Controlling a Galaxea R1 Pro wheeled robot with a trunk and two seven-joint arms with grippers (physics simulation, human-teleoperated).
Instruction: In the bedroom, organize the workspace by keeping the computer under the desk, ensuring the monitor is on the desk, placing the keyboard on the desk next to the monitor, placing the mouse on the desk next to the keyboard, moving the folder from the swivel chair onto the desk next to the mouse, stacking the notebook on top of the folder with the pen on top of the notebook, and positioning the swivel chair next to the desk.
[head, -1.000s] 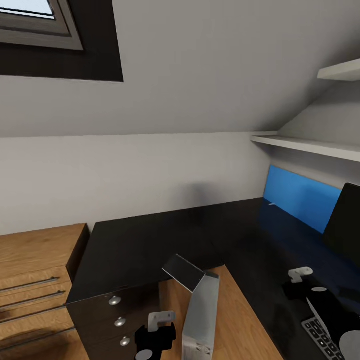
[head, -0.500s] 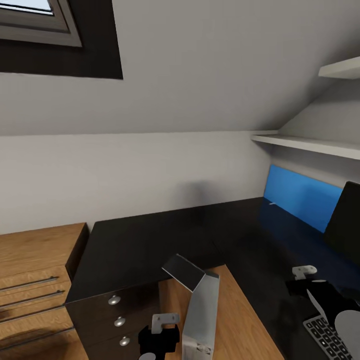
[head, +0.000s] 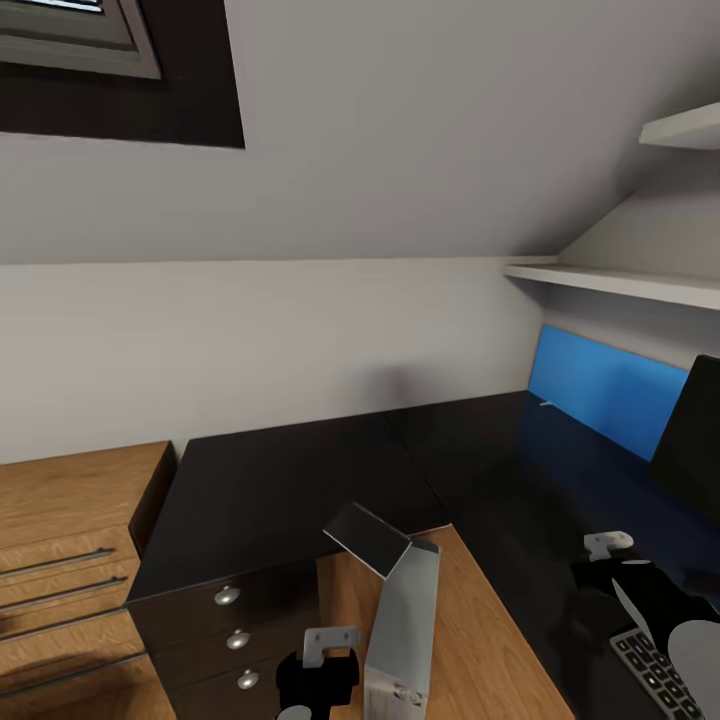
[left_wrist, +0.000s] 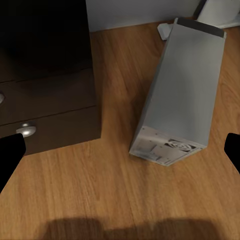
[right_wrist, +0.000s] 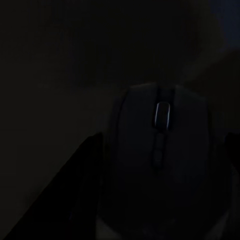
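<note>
The glossy black L-shaped desk (head: 300, 480) with its blue back panel (head: 600, 395) spans the head view. At the right edge is the monitor (head: 695, 430), and the keyboard (head: 655, 675) lies in the bottom right corner. The light grey computer (head: 405, 625) sits on the wooden floor beside the drawer unit (head: 230, 625). My left gripper (head: 315, 680) hangs over the floor, open (left_wrist: 120, 155), with the computer (left_wrist: 185, 90) ahead of it. My right gripper (head: 625, 580) hovers over the desk near the keyboard, closed on the mouse. The black mouse (right_wrist: 160, 155) lies between its fingers in a very dark view.
A wooden chest of drawers (head: 60, 540) stands left of the desk. White wall shelves (head: 620, 285) hang above the desk's right wing, under a sloped ceiling. A window (head: 70, 40) sits at the upper left. Wooden floor (head: 480, 620) shows inside the desk's corner.
The whole view has shifted slightly, so the camera moved. My right arm edged a little to the right over the desk. Nothing was gripped or released.
</note>
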